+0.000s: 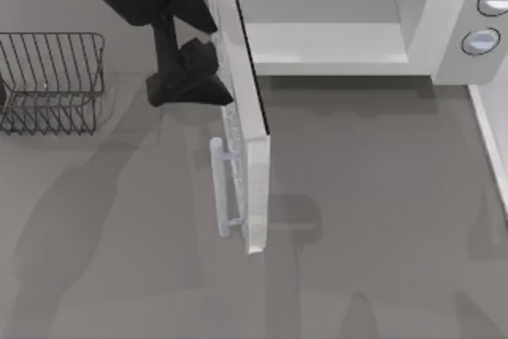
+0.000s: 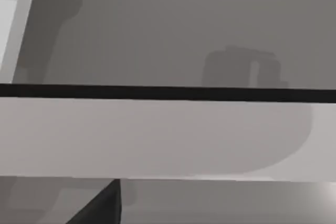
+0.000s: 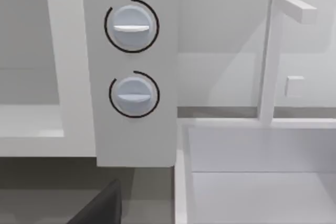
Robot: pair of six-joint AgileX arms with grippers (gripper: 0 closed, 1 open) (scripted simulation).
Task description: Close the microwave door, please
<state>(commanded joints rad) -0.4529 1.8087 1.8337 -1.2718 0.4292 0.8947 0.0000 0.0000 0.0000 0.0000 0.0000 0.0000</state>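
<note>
The microwave (image 1: 413, 13) stands at the back of the table with its pale cavity exposed. Two round grey knobs (image 1: 482, 40) sit on its side panel (image 3: 131, 129). The microwave door (image 1: 252, 156) is swung wide open and points toward the table's front, seen edge-on. Its bar handle (image 1: 226, 188) is on the left-hand face near the free end. My left gripper (image 1: 194, 89) is close against that same outer face, between hinge and handle. In the left wrist view the door (image 2: 157, 135) is a white band with a dark strip along it.
A dark wire rack (image 1: 51, 81) stands at the left, beside my left arm. A white sink (image 3: 252, 182) with a faucet (image 3: 270, 56) lies right of the microwave, and its edge (image 1: 492, 140) runs along the table's right side. Grey tabletop (image 1: 381, 220) stretches in front.
</note>
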